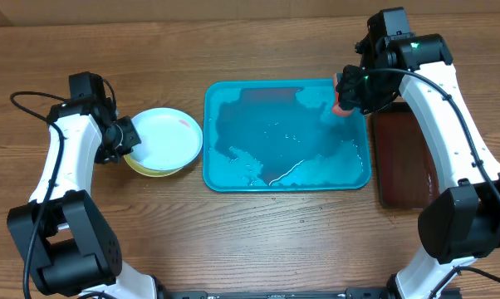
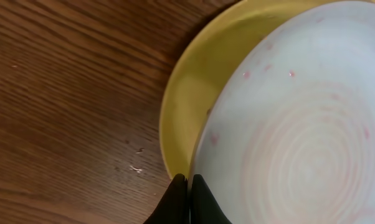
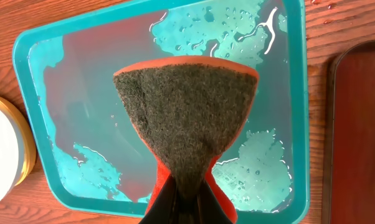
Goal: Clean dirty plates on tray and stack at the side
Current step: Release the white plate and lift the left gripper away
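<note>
The turquoise tray [image 1: 287,137] lies mid-table, wet, with no plates on it; it also shows in the right wrist view [image 3: 81,106]. The plates are being stacked left of it: a white plate [image 1: 163,134] with faint pink smears [image 2: 299,124] is held just above a yellow-green one [image 2: 187,93]. I cannot tell whether a third plate lies beneath. My left gripper [image 1: 127,143] is shut on the white plate's left rim [image 2: 189,179]. My right gripper [image 1: 343,101] is shut on a red sponge with a dark scouring face [image 3: 187,118], held above the tray's far right corner.
A dark brown tray [image 1: 404,158] lies right of the turquoise one, also in the right wrist view [image 3: 359,124]. The plates show at the left edge of the right wrist view [image 3: 4,149]. Bare wooden table surrounds everything.
</note>
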